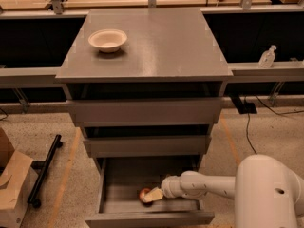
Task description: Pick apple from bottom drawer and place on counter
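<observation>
The small red apple (pixel 143 194) lies on the floor of the pulled-out bottom drawer (pixel 110 201), near its front. My gripper (pixel 153 194) is down inside that drawer, right against the apple's right side and partly covering it. The white arm (pixel 204 185) reaches in from the right, over the drawer's right wall. Above, the grey counter (pixel 161 42) forms the broad flat top of the drawer unit.
A cream bowl (pixel 108 40) sits on the counter's left rear. Two grey drawers (pixel 145 112) stand slightly open above the bottom one. A cardboard box (pixel 13 186) and a black bar (pixel 45 170) lie on the floor at left. A clear bottle (pixel 267 57) stands on the right ledge.
</observation>
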`<control>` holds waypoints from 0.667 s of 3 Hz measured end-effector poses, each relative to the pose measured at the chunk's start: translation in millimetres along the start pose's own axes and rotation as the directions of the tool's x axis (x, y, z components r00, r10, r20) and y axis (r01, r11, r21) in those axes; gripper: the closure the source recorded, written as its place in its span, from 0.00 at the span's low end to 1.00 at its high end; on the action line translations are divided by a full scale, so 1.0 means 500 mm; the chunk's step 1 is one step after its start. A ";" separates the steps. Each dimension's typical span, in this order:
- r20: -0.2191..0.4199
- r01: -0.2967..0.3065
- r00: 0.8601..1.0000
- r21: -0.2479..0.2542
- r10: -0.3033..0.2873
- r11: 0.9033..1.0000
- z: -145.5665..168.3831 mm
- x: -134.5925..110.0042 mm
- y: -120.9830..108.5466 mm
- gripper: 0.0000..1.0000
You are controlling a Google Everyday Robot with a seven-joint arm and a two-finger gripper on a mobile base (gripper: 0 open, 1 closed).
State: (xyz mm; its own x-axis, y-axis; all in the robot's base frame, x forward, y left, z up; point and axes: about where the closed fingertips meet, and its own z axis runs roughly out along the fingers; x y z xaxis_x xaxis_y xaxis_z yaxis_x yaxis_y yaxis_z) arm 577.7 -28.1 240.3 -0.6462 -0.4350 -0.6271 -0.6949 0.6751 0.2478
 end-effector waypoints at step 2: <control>-0.008 -0.092 0.996 -0.042 0.092 0.995 0.159 0.039 -0.010 0.00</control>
State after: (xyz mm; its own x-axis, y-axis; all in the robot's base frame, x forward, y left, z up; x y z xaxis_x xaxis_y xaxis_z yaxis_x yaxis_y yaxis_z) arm 593.4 7.4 168.3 -0.7097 -0.3756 -0.5960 -0.6449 0.6869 0.3351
